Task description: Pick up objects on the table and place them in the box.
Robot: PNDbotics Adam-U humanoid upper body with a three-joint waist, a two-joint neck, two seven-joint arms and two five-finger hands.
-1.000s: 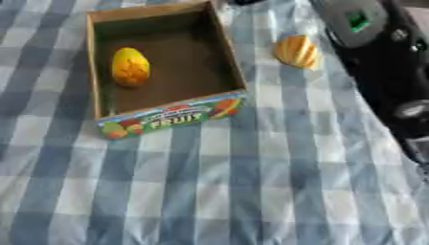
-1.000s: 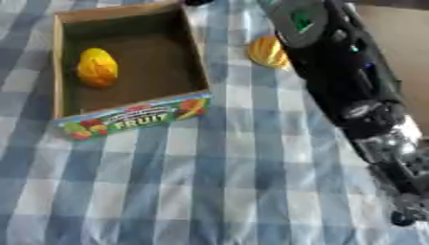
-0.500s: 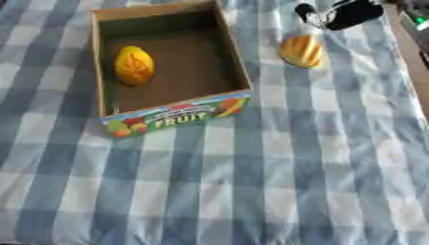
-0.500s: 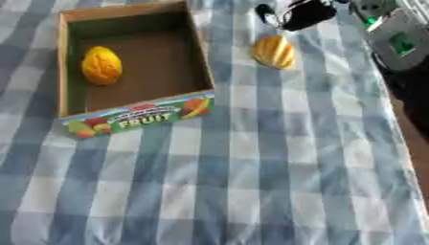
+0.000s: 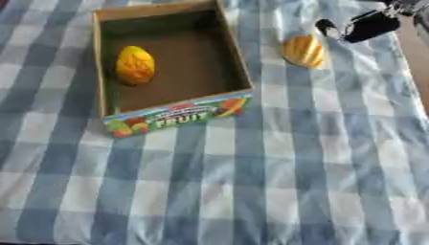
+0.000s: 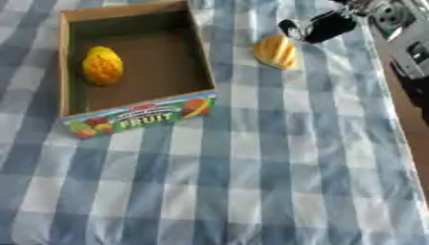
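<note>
— Looking at the right hand (image 6: 322, 26): where's the bread roll?
— 1 ridged golden-brown bread roll lies on the checked cloth (image 5: 276, 182), just beside and below its dark fingers; nothing held, curl unclear.
— Counts?
— 1 box (image 5: 177, 116), 1 yellow fruit (image 5: 135, 64) inside.
— Any difference between eyes?
— Right eye shows more arm.

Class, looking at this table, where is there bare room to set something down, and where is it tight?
Free: the box floor right of the yellow fruit, and the cloth in front. Tight: around the bread roll, with the right robot hand beside it.
</note>
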